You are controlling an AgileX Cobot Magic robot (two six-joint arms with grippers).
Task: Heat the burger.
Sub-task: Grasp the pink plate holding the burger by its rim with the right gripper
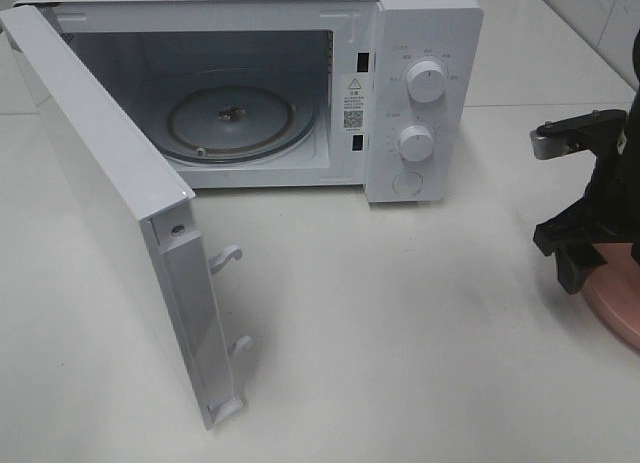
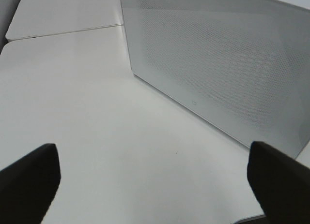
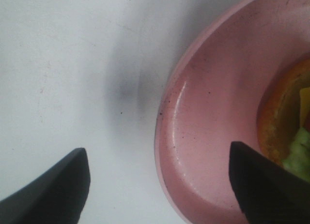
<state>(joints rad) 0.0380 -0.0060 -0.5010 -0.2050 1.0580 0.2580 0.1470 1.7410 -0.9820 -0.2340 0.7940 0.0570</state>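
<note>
Front: microwave [image 1: 440, 43] mouth stands open.
Left: door [image 1: 190, 303] juts over the bench [image 1: 400, 333].
Right: bare bench up to the plate [image 1: 620, 308].

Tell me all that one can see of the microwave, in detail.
The microwave is a white box standing on the white table. Its door is swung wide open on the left, two latch hooks showing. Inside lies a round glass turntable, with nothing on it. The right panel carries two knobs and a round button.

burger [image 3: 283, 112] mostly cut off + blurry in right wrist cam. plate [image 1: 615, 315] half out of frame overhead, dial text [image 1: 428, 51] unreadable
</note>
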